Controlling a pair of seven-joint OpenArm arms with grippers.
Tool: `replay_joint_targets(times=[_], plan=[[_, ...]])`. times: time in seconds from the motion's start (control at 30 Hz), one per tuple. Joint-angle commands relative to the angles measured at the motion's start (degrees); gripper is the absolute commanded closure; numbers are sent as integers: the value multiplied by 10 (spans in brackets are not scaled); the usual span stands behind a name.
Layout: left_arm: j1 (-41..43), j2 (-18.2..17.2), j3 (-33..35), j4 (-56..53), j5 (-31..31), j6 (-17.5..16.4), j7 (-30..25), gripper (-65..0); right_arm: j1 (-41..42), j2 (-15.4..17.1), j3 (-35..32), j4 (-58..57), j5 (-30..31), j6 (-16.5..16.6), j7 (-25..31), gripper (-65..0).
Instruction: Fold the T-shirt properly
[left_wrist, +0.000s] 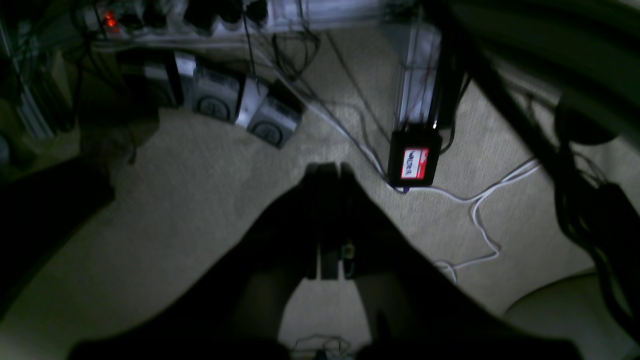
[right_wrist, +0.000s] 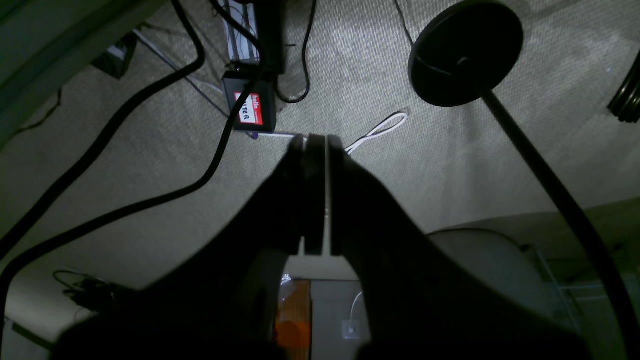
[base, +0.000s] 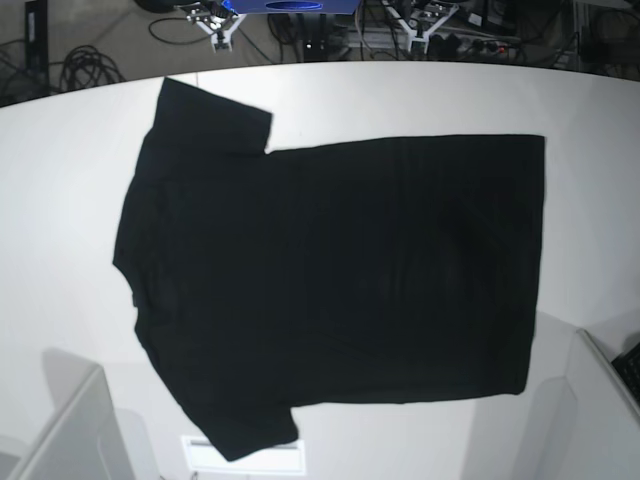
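Left gripper (left_wrist: 330, 172) fully closed, fingers pressed together, nothing between them — pointed down at beige carpet (left_wrist: 200, 200) in the left wrist view. Right gripper (right_wrist: 315, 142) likewise clamped on itself, empty, also over carpet. Around the left gripper: small black box with a red-and-white label (left_wrist: 415, 162) at 2 o'clock, white cable (left_wrist: 480, 210) trailing off at 3 to 4 o'clock, two grey units (left_wrist: 240, 107) at 11 o'clock, power strip with a lit red switch (left_wrist: 107, 20) far out at 10 to 11 o'clock. Around the right gripper: same kind of labelled black box (right_wrist: 250, 107) at 11 o'clock, white cable loop (right_wrist: 380, 130) at 2 o'clock, black round stand base (right_wrist: 465, 52) further out at 1 to 2 o'clock with its pole running down toward 4 o'clock, thick black cables (right_wrist: 150, 200) sweeping across at 9 o'clock. Both grippers visible at the top edge of the base view. T-shirt (base: 340, 270) spread flat, plain black side up, on the white table (base: 60, 200) — collar end toward 9 o'clock, hem toward 3 o'clock, one sleeve at 11 o'clock, the other at 7 o'clock near the table's near edge. No folds visible, cloth untouched by either arm.
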Motion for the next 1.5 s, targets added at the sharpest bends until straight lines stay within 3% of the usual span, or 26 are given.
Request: replay_joint_targets(times=[0.0, 0.3, 0.5, 0.8, 1.23, 1.47], plan=[[9, -2, -1, 0, 0, 3, 5, 0, 0, 3, -1, 0, 0, -3, -3, 0], [7, -3, 0, 0, 0, 3, 1, 0, -1, 3, -1, 20, 0, -3, -3, 0], [41, -3, 6, 20, 5, 3, -1, 0, -63, 4, -1, 91, 0, -3, 0, 0], [206, -19, 6, 239, 0, 3, 0, 0, -209, 28, 3, 274, 3, -3, -3, 0], [380, -78, -2, 478, -3, 3, 0, 0, -384, 41, 4, 495, 4, -3, -22, 0], [476, -131, 0, 669, -130, 3, 0, 0, -467, 35, 66, 681, 4, -3, -87, 0]])
